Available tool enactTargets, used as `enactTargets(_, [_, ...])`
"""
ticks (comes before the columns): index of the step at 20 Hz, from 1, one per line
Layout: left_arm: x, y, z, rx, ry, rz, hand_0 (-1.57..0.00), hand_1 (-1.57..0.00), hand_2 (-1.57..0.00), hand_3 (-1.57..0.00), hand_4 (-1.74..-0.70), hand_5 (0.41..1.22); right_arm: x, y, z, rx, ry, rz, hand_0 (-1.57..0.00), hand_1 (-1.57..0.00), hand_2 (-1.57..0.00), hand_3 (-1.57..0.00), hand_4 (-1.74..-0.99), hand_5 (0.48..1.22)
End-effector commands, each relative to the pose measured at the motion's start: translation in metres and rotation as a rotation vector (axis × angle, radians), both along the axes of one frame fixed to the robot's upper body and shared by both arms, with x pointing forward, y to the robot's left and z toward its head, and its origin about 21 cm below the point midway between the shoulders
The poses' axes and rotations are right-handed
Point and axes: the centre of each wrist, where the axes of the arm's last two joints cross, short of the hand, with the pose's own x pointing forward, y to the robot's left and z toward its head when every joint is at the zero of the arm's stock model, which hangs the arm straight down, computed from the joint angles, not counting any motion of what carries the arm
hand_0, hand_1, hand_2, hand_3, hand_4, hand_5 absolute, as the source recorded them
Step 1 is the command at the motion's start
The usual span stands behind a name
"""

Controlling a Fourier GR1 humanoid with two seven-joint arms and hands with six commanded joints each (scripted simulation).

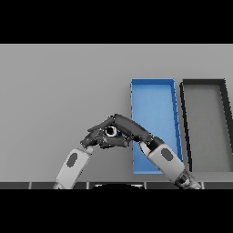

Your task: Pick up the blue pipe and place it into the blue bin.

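Head view, looking down on a grey table (59,86). Two arms rise from the lower edge and meet near the middle. The right hand (129,128) reaches leftward, its fingers curled over a small blue pipe (116,132), of which only a sliver of blue and a pale round end show between the dark fingers. The left hand (93,139) touches it from the left; whether its fingers are curled or straight cannot be told.

Just right of the hands lies a long blue bin (153,84), its near end partly covered by the right forearm. Beside it stands a black bin (204,83), close to the right edge. The table's left and far parts are bare grey.
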Motion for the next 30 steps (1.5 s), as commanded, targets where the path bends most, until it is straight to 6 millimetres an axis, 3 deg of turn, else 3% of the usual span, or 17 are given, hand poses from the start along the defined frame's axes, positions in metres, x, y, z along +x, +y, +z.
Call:
enactTargets(1, [0.001,0.0,0.001,0.021,-0.002,-0.029,-0.94,-0.86,-0.83,-0.75,-1.37,1.221,-0.002,-0.001,0.001,-0.008,0.008,-0.007,-1.56,-1.56,-1.56,-1.55,-1.736,1.205])
enactTargets(3, [0.002,0.0,-0.002,0.082,0.0,-0.053,-0.6,-0.55,-0.53,-0.48,-1.21,1.221,-0.001,0.002,0.0,-0.037,0.047,-0.026,-1.56,-1.56,-1.56,-1.56,-1.738,1.211])
enactTargets(6, [0.002,0.003,-0.001,0.115,0.013,-0.03,-0.31,-0.28,-0.27,-0.24,-1.05,0.938,-0.008,0.003,0.001,-0.028,0.029,-0.036,-1.57,-1.57,-1.57,-1.56,-1.739,1.216])
enactTargets(9, [0.005,0.006,-0.001,0.126,0.052,-0.002,-0.16,-0.14,-0.14,-0.12,-0.98,0.704,-0.004,0.004,0.0,-0.031,0.018,-0.056,-1.57,-1.57,-1.57,-1.57,-1.74,1.218])
enactTargets(13, [0.003,0.005,-0.003,0.142,0.089,0.015,-0.06,-0.06,-0.06,-0.05,-0.96,0.538,-0.006,0.005,0.002,0.013,0.036,-0.031,-1.57,-1.57,-1.57,-1.57,-1.741,1.22])
enactTargets(15, [0.001,0.005,-0.007,0.144,0.079,0.016,-0.04,-0.04,-0.04,-0.03,-0.94,0.495,-0.002,0.003,0.002,0.048,0.067,-0.026,-1.57,-1.57,-1.57,-1.57,-1.741,1.22])
enactTargets(18, [0.002,0.005,-0.008,0.164,0.086,0.025,-0.02,-0.02,-0.02,-0.02,-0.92,0.474,-0.001,-0.001,0.02,0.11,0.11,-0.016,-1.57,-1.57,-1.57,-1.57,-1.741,1.221])
enactTargets(25, [0.003,0.003,-0.004,0.173,0.096,0.019,0.0,0.0,0.0,0.0,-0.91,0.437,0.021,-0.019,0.108,0.248,0.063,0.04,-1.57,-1.57,-1.57,-1.57,-1.741,1.221])
enactTargets(28, [-0.001,0.007,-0.004,0.183,0.103,0.023,0.0,0.0,0.0,0.0,-0.9,0.432,0.032,-0.034,0.145,0.312,-0.035,-0.118,-1.57,-1.57,-1.57,-1.57,-1.741,1.221])
enactTargets(30, [0.001,0.01,-0.003,0.193,0.096,0.025,0.0,0.0,0.0,0.0,-0.89,0.428,0.043,-0.055,0.158,0.309,-0.045,-0.227,-1.57,-1.57,-1.57,-1.57,-1.741,1.221])
